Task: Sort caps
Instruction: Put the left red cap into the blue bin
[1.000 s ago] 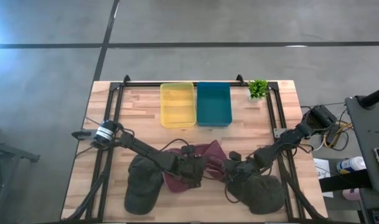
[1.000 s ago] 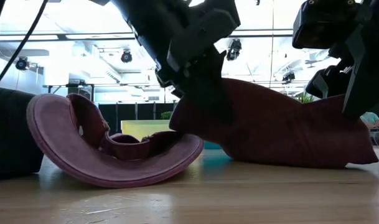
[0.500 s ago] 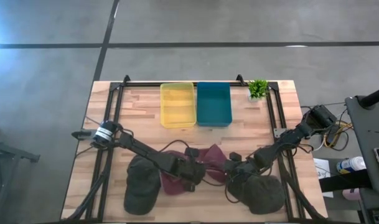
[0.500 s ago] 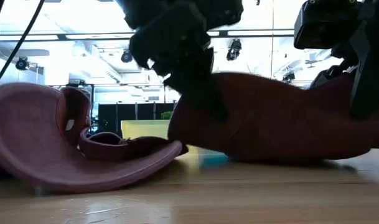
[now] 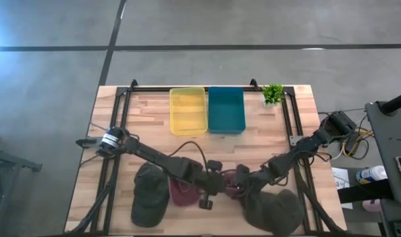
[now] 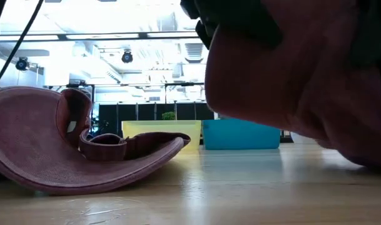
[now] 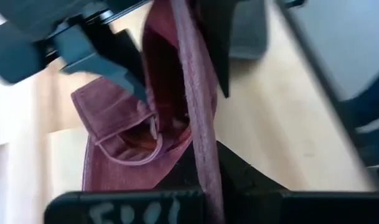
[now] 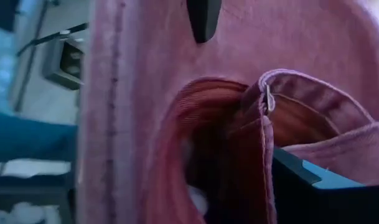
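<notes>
Table front | L fingers (image 5: 216, 186) pinch maroon cap (image 5: 232, 184) | crown mostly hidden

Table (image 5: 147, 141): pale wood planks, visible grain, light sheen showing in the low view. Frame rails (image 5: 118, 108) on it: black metal, matt.

2 maroon caps (image 6: 84, 150) (image 5: 182, 193): soft woven cloth, matt, stitched seams and a ribbed inner band showing in the right wrist view. 2 olive-grey caps (image 5: 149, 194) (image 5: 274, 209): same soft cloth, matt, slightly creased.

Yellow bin (image 5: 187, 110): smooth plastic, looking faintly translucent. Teal bin (image 5: 226, 109): smooth plastic, opaque, mild gloss.

Both arms (image 5: 154, 158) (image 5: 299, 153): dark hard casing, matt.

Floor (image 5: 49, 79): grey, smooth, looking like concrete.
</notes>
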You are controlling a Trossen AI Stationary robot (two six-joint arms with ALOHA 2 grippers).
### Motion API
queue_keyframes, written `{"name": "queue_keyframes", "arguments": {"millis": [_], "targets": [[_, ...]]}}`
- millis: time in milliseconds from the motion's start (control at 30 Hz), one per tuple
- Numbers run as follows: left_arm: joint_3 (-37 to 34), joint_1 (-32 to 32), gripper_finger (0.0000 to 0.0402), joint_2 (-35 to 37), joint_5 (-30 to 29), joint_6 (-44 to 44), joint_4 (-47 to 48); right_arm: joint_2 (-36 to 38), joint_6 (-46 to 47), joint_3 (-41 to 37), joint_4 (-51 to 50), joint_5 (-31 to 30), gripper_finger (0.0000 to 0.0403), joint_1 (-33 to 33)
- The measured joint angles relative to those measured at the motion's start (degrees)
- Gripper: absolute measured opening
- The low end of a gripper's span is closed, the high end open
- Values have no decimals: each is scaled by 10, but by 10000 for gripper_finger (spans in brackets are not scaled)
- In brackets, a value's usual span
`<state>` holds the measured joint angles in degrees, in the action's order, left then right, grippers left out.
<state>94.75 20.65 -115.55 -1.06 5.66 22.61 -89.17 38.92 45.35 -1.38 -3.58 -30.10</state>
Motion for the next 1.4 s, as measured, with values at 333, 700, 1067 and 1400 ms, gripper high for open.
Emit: {"name": "queue_keyframes", "arguments": {"millis": [333, 700, 1067, 1400], "targets": [[2, -14, 6, 6, 86, 11, 7, 30, -104, 45, -99, 54, 219, 8], [-3, -38, 6, 42, 108, 39, 151, 138, -270, 144, -328, -45, 219, 21], [-14, -50, 5, 135, 36, 108, 181, 167, -259, 128, -435, -132, 219, -27], [-92, -62, 5, 264, -87, 190, 152, 260, -154, 91, -426, -244, 219, -50]]}}
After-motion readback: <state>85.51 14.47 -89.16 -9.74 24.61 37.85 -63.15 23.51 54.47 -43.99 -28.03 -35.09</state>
